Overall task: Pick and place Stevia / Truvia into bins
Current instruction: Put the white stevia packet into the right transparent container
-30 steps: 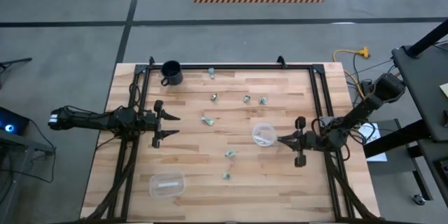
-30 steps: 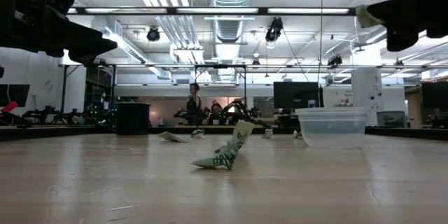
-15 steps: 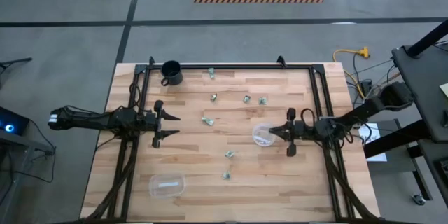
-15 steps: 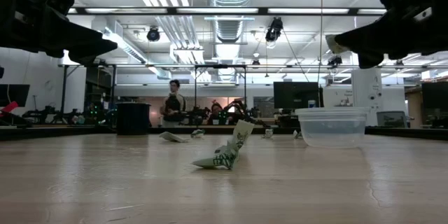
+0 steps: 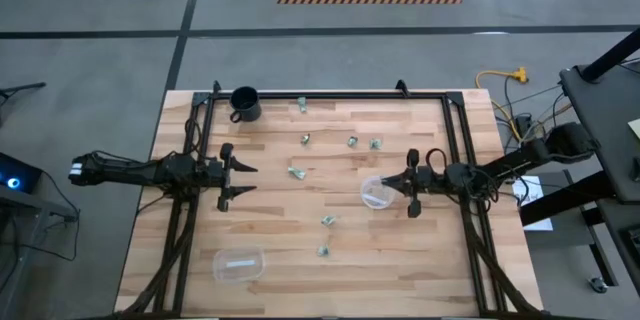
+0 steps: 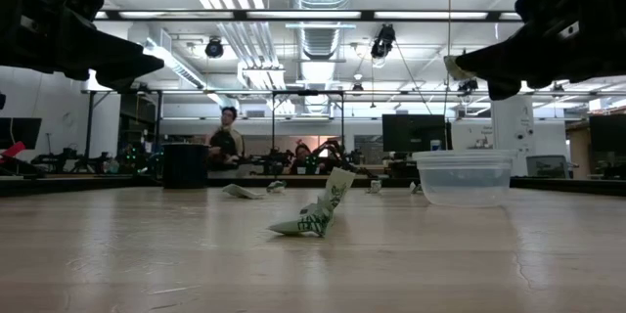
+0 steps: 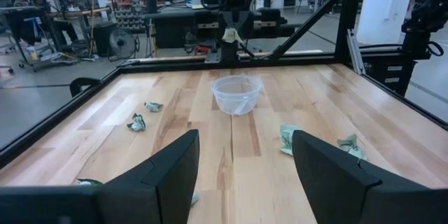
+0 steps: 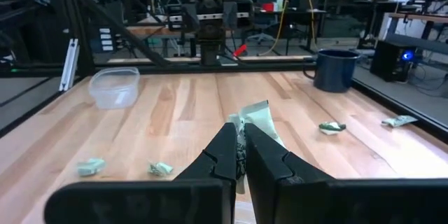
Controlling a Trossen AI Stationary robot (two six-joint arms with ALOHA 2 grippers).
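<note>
Several small green-and-white Stevia / Truvia packets lie scattered on the wooden table, among them one [image 5: 296,172] near the middle and one [image 5: 327,220] nearer the front. One bin, a clear round bowl [image 5: 375,192], stands right of centre. The other, a clear rounded tub [image 5: 238,263], stands near the front left with a flat white strip lying in it. My right gripper [image 5: 388,183] hovers at the bowl's right rim, shut on a packet [image 8: 255,122]. My left gripper [image 5: 247,179] waits open at the table's left, level, touching nothing. My right gripper pinches one packet between its two shut fingers [image 8: 225,155], pointing level toward the table's left. The packet's free end [image 8: 257,117] sticks out past the fingertips. The packet [image 6: 454,63] is lifted clear, well above the table and higher than the bowl [image 6: 465,178].
A black mug [image 5: 244,103] stands at the far left corner. A black frame rail [image 5: 325,95] runs along the far edge and down both sides. More packets lie toward the far edge [image 5: 352,141]. Bare wood lies between the bowl and the tub.
My right arm has swung toward the table's far edge and left, carrying the pinched packet from beside the bowl's near right side to its right rim. It has stayed shut throughout. A person has walked across the room beyond the table.
</note>
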